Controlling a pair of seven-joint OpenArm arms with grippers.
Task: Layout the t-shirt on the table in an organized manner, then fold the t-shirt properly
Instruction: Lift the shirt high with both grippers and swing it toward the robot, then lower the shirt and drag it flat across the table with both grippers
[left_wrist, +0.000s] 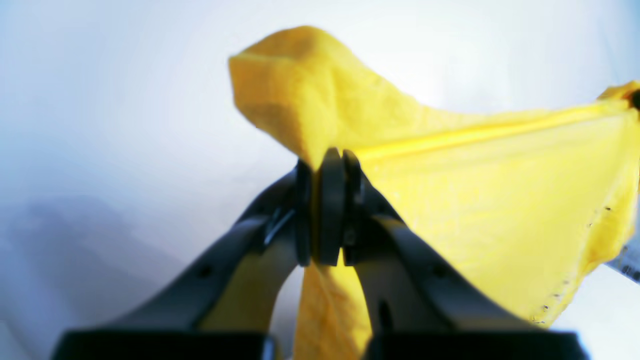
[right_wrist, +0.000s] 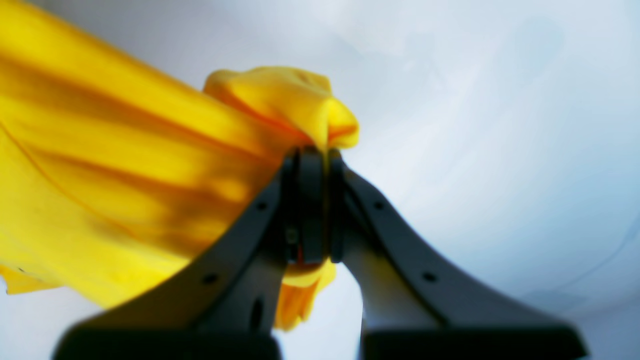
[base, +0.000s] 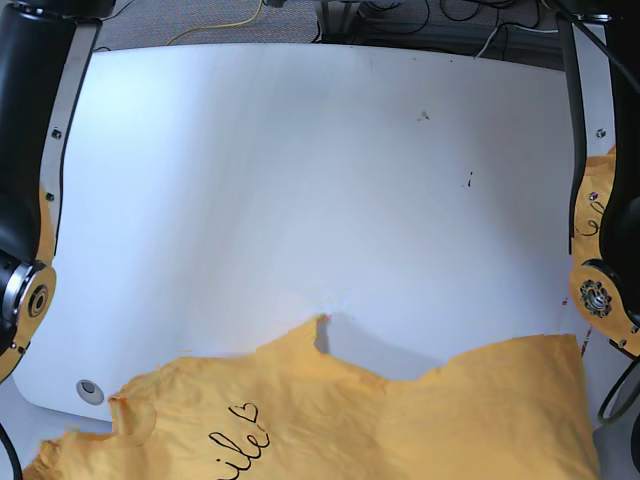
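Observation:
The bright orange-yellow t-shirt (base: 400, 430) spreads across the bottom of the base view, over the near edge of the white table (base: 300, 180). Its black cursive lettering (base: 235, 438) and small heart outline (base: 245, 410) face up at the lower left. In the left wrist view my left gripper (left_wrist: 327, 165) is shut on a bunched edge of the shirt (left_wrist: 475, 200), which stretches away to the right. In the right wrist view my right gripper (right_wrist: 320, 155) is shut on another bunch of the shirt (right_wrist: 125, 165), which stretches to the left. Neither gripper shows in the base view.
The two arms stand at the table's sides, one at the left (base: 25, 200) and one at the right (base: 600, 280). A round grommet hole (base: 90, 390) lies near the front left corner. A few dark specks (base: 468, 180) mark the tabletop. Cables run behind the far edge.

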